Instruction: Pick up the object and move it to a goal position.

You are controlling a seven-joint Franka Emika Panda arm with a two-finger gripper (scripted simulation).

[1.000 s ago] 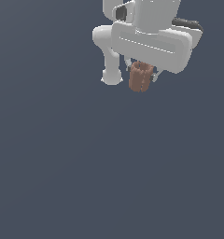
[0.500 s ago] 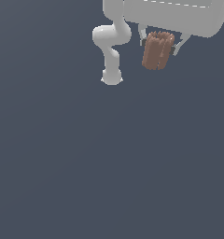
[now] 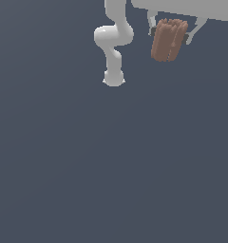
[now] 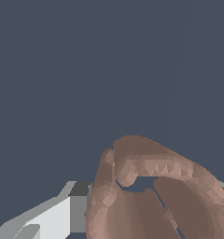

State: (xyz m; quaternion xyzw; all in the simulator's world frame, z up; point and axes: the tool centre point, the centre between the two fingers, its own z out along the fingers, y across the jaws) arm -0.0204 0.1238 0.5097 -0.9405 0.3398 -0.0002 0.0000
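Note:
The object (image 3: 168,40) is a reddish-brown, lumpy ridged cylinder hanging high near the top of the exterior view, right of the arm's base. My gripper (image 3: 170,34) is shut on the object, one thin finger on each side of it; the white hand above is cut off by the frame edge. In the wrist view the object (image 4: 151,191) fills the near part of the picture, its hollow end facing the camera, with a grey-white finger (image 4: 53,217) beside it. No goal marker shows.
The arm's white base (image 3: 113,78) and lower links (image 3: 113,38) stand on the dark grey floor (image 3: 111,166), on the exterior view's left of the held object.
The gripper has risen with the object, which looks larger and sits further toward the exterior view's right than a second ago. The hand has mostly left the frame.

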